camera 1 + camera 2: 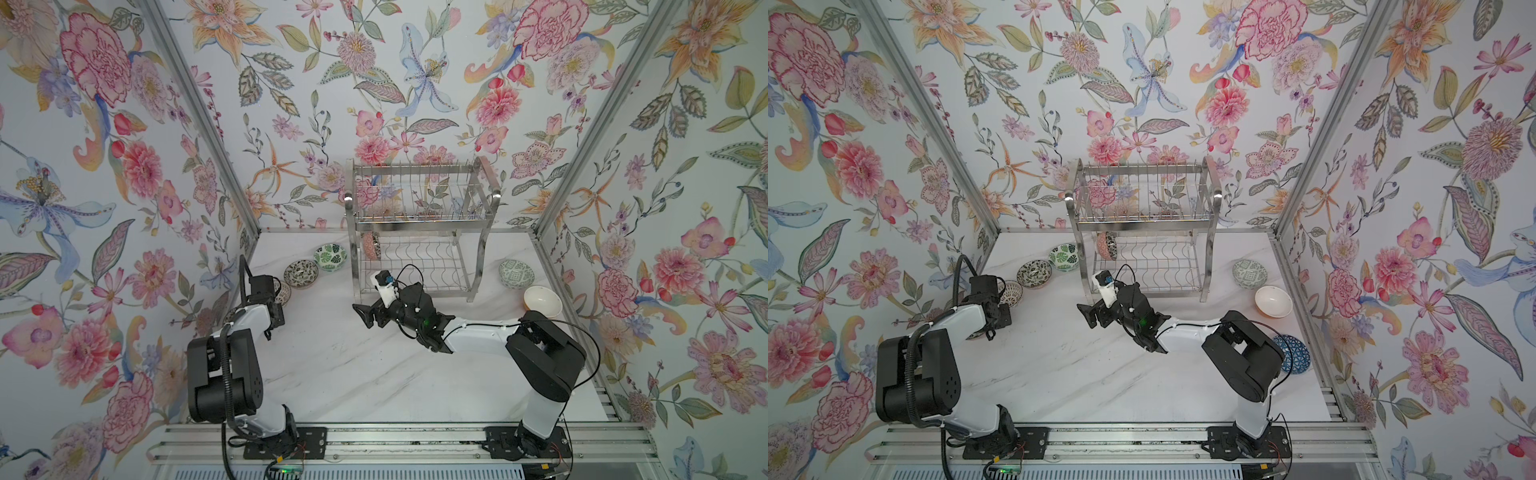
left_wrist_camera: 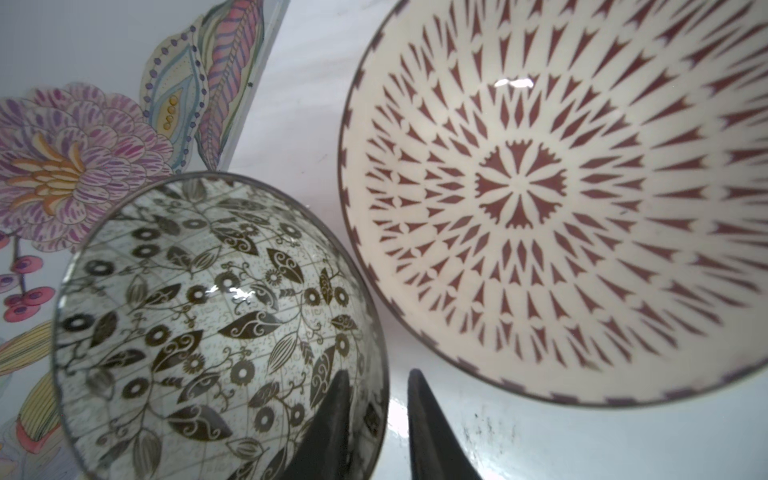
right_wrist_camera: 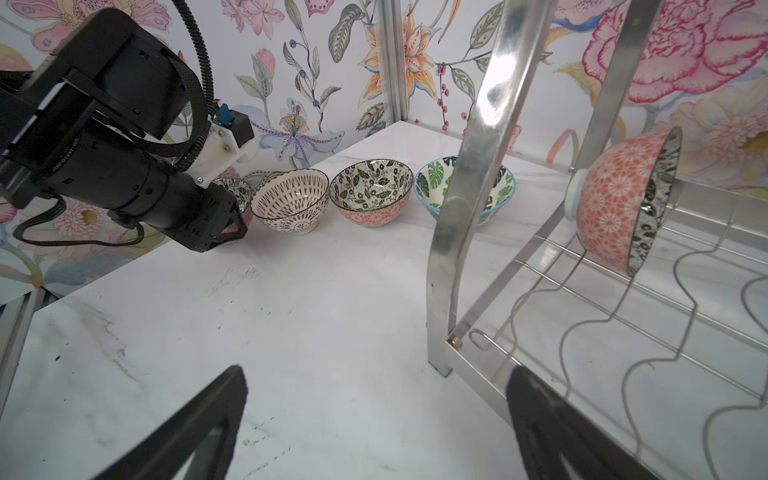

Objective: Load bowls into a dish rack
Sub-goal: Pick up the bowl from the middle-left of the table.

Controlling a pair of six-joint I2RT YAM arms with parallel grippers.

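- Left gripper [image 2: 377,376]: nearly together astride the rim of the floral bowl [image 2: 208,324], one finger inside, one outside; firm contact not discernible.
- Right gripper [image 3: 376,370]: spread wide, empty, near a leg of the dish rack [image 3: 469,208].
- Floral bowl: on the table [image 3: 291,332] by the left wall [image 2: 83,50], beside a brown-patterned bowl [image 2: 540,208], well apart from the rack.
- Likely rigid, slick, brittle. Pinch at the rim; avoid knocks against the rack.

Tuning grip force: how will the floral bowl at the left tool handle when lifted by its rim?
The floral bowl shows glossy glints, so probably slippery. The left tool straddles one rim spot, so it may swing. Rigid-looking ceramic, likely chip-prone.
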